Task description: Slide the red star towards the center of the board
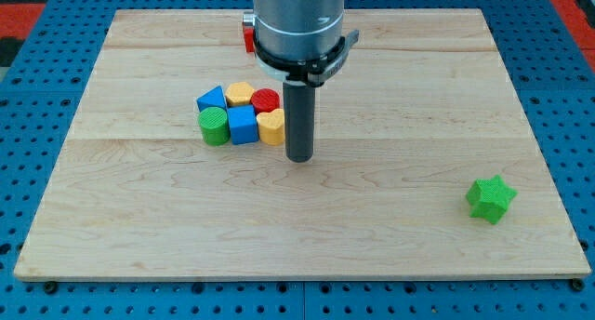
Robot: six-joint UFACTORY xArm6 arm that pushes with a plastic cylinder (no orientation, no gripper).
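Note:
A red block (pixel 248 33) shows at the view's top, mostly hidden behind the arm's body; I cannot make out its shape. My tip (pixel 298 159) rests on the board near its middle, well below that red block. The tip is just right of a tight cluster of blocks, close to the yellow heart (pixel 271 127) but apart from it.
The cluster holds a blue block (pixel 212 99), a yellow hexagon (pixel 240 94), a red cylinder (pixel 266 100), a green cylinder (pixel 214 126) and a blue cube (pixel 243 126). A green star (pixel 490 198) lies at the lower right. The wooden board (pixel 139 227) ends at blue pegboard.

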